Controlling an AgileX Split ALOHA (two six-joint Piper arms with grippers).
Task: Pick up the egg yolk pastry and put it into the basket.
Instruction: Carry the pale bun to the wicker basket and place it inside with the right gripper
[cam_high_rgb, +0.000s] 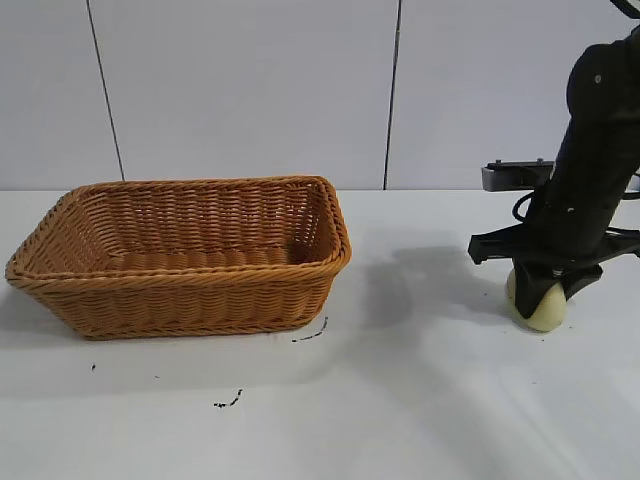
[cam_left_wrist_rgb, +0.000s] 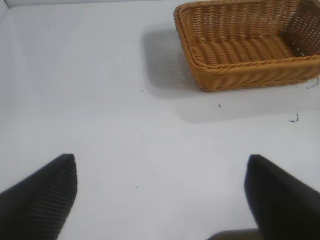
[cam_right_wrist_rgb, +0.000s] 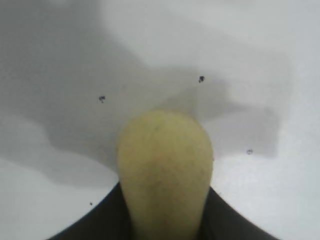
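Exterior and both wrist views together: right gripper (cam_right_wrist_rgb: 165, 220) jaws clamped on egg yolk pastry (cam_right_wrist_rgb: 164, 165), well right of basket (cam_high_rgb: 180, 255); left gripper (cam_left_wrist_rgb: 160, 195) jaws apart, empty.

A white table (cam_high_rgb: 330, 410) is filling the foreground, carrying small dark specks (cam_high_rgb: 228, 403). Behind the table, a pale panelled wall (cam_high_rgb: 250, 90) is rising, with thin dark vertical seams (cam_high_rgb: 392, 95) dividing it.

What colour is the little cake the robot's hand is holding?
Pale yellow. The cake shows best in the right wrist view.
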